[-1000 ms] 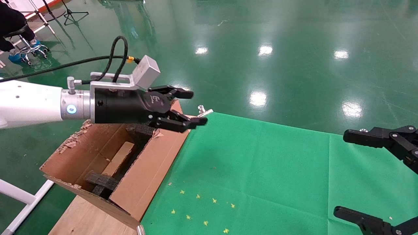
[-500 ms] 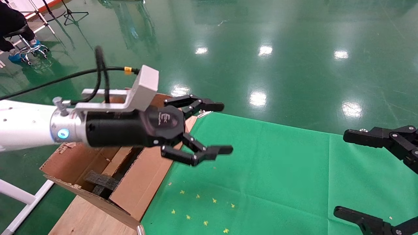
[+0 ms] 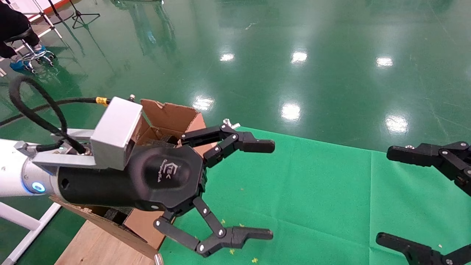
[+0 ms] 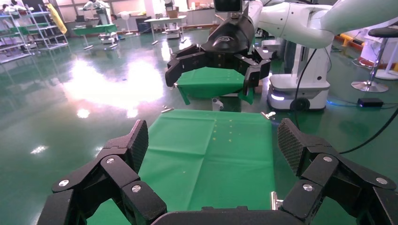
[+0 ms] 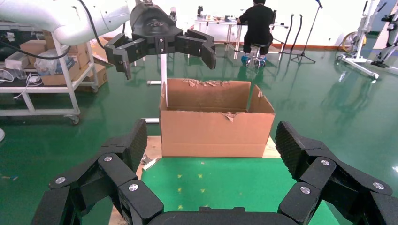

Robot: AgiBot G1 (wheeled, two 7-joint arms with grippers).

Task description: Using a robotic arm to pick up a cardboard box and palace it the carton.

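Observation:
The carton [image 3: 170,115] stands at the left on a wooden board, its ragged flaps up; the right wrist view shows its long side [image 5: 216,126]. The cardboard box is visible. The robotic arm [image 3: 11,180], my left one, reaches in front of the carton with its silver block [image 3: 116,138] on top. Its left gripper [image 3: 273,189] is open wide over the left edge of the green cloth [image 3: 312,191], holding nothing; from its own wrist camera the left gripper [image 4: 213,145] shows bare cloth between the pads. My right gripper [image 3: 384,197] hangs open at the far right, also empty [image 5: 211,145].
The wooden board [image 3: 95,246] juts out beside the cloth. A metal clamp [image 3: 230,124] holds the cloth's far corner. A white frame bar [image 3: 22,221] runs low on the left. A seated person [image 5: 258,23] and shelving [image 5: 42,70] stand beyond the carton.
My left gripper has swung from above the carton toward me and rightward over the cloth's edge, and its fingers have stayed wide open. It now covers the carton's inside. The right arm has not moved.

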